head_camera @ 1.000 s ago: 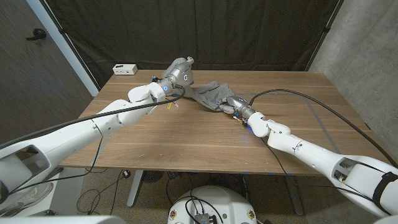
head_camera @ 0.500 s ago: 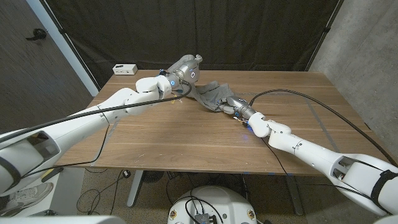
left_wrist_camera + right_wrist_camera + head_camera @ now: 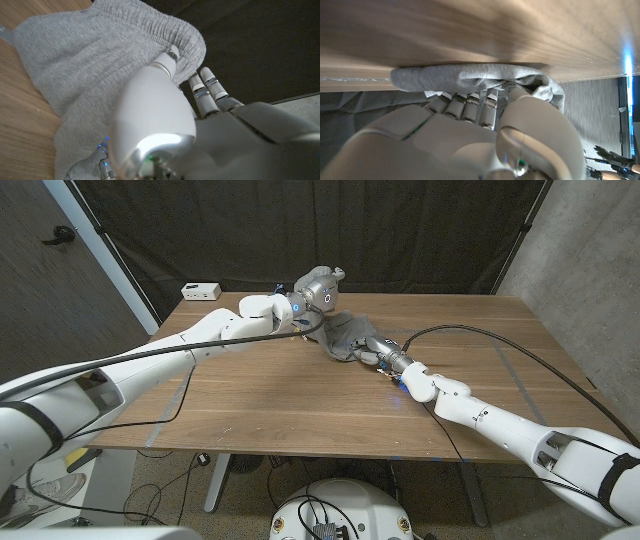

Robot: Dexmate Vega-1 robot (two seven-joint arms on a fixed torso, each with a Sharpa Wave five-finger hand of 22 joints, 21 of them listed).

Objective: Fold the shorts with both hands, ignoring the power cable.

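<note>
Both hands are on the shorts (image 3: 343, 333), which lie bunched in the upper middle of the head view, toward the far edge of the wooden table (image 3: 300, 400). The left hand (image 3: 322, 286) sits at the upper centre of that picture, raised above the far end of the grey cloth. In the left wrist view its fingers (image 3: 210, 87) reach over the gathered elastic waistband of the shorts (image 3: 100, 70), and its thumb tip presses against the band, so it appears to pinch the waistband edge, though the contact itself is partly hidden behind the hand's white shell.

The right hand (image 3: 378, 351) lies just right of centre in the head view, at the near end of the cloth, low on the tabletop. In the right wrist view its fingers (image 3: 470, 105) are curled into a rolled fold of the shorts (image 3: 470, 77), with the thumb closing over the cloth beside them; the fabric is held against the wood.

Between the two hands the shorts run as a crumpled diagonal strip, upper left to lower right, the far end lifted and the near end on the table.

A black power cable (image 3: 520, 360) curves across the right half of the table from near the right hand toward the right edge of the head view. A small white box (image 3: 200, 290) stands at the table's far left corner, well apart from the cloth.
</note>
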